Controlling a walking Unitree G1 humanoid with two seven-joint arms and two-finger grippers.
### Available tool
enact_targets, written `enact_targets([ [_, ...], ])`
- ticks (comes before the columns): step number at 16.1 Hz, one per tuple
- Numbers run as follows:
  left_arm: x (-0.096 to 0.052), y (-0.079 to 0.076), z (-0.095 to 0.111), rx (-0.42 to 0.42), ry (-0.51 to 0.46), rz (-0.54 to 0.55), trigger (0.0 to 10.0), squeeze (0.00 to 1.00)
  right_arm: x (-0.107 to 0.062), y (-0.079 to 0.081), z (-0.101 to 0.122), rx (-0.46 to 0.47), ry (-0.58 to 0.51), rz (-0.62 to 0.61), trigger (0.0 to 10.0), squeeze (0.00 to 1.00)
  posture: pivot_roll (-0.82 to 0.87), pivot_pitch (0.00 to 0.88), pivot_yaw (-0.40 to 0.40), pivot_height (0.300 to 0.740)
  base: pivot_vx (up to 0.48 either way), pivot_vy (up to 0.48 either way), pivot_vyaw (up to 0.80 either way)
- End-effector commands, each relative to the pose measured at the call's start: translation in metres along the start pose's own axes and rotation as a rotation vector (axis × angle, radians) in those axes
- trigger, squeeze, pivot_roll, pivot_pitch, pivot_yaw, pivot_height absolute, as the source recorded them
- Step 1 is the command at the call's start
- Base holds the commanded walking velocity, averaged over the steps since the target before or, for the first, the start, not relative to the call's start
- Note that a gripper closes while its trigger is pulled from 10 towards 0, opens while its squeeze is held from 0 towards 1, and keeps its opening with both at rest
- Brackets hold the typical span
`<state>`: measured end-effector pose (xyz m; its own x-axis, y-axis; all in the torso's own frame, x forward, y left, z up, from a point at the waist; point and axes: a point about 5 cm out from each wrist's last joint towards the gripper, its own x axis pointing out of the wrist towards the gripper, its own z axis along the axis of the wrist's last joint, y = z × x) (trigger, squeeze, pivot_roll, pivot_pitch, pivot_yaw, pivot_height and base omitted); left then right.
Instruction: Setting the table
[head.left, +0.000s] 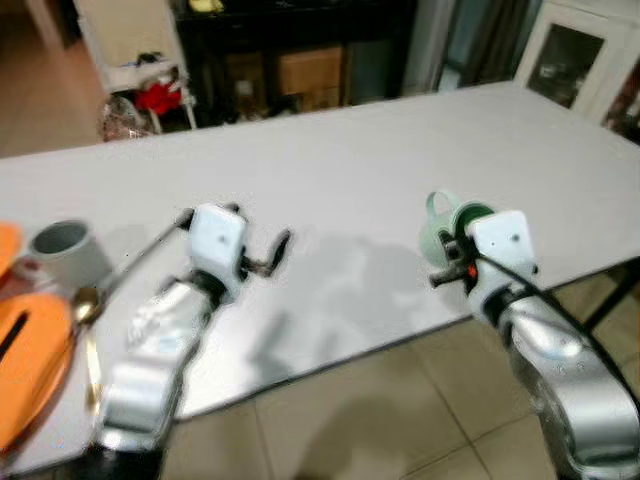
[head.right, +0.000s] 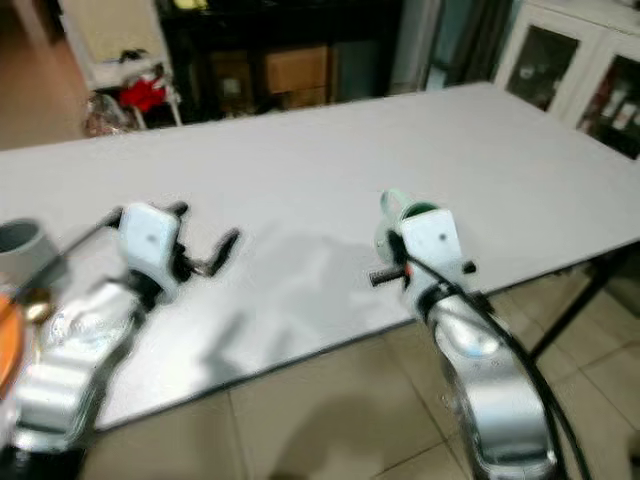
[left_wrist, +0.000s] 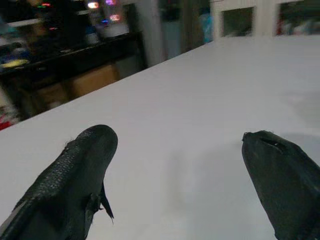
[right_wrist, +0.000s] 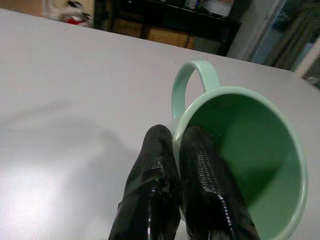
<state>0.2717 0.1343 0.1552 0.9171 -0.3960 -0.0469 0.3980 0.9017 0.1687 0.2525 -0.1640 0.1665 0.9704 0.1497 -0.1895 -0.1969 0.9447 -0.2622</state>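
Note:
A mint-green mug (right_wrist: 240, 150) hangs tilted well above the white table (head.left: 350, 170), near its front edge. My right gripper (right_wrist: 176, 137) is shut on the mug's rim, one finger inside and one outside, beside the handle. From the head views the mug (head.left: 440, 225) shows just beyond that wrist. To the left, my left gripper (left_wrist: 180, 165) hovers over bare tabletop, open and holding nothing. At the far left an orange plate (head.left: 30, 370) lies with a grey cup (head.left: 65, 245) behind it and a gold spoon (head.left: 85, 305) at its side.
The table's front edge runs below both wrists, with tiled floor (head.left: 380, 420) beneath. Behind the table are a dark shelf unit (head.left: 290, 60) and a white rack with red items (head.left: 160, 95). A white glass-door cabinet (head.left: 580, 55) stands at the back right.

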Motion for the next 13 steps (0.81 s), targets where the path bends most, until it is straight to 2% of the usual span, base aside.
enact_targets([
  [1,-0.002,0.010,0.004,0.027,-0.006,0.034,10.0,0.00,0.003,0.005,0.008,-0.020,-0.040,0.025,10.0,0.00,0.03,0.000,0.013,0.740,0.326,0.000,0.00],
  [4,-0.003,0.010,0.004,0.027,-0.007,0.038,10.0,0.00,0.004,0.009,0.008,-0.057,-0.035,0.061,10.0,0.00,0.04,0.000,0.012,0.740,0.324,0.000,0.80],
  [9,-0.003,0.010,0.003,0.030,-0.001,0.040,10.0,0.00,0.008,0.017,0.013,-0.031,-0.072,0.155,10.0,0.00,0.04,0.000,0.011,0.740,0.322,0.000,-0.10],
  [11,-0.003,0.010,0.003,0.030,-0.004,0.038,10.0,0.00,0.012,0.023,0.016,-0.060,-0.079,0.231,10.0,0.00,0.04,0.000,0.010,0.740,0.311,0.000,0.00],
  [13,0.000,0.008,0.005,0.017,-0.016,0.012,10.0,0.00,0.022,0.028,0.015,-0.131,-0.030,0.374,10.0,0.00,0.03,0.000,0.011,0.740,0.000,0.000,0.00],
])
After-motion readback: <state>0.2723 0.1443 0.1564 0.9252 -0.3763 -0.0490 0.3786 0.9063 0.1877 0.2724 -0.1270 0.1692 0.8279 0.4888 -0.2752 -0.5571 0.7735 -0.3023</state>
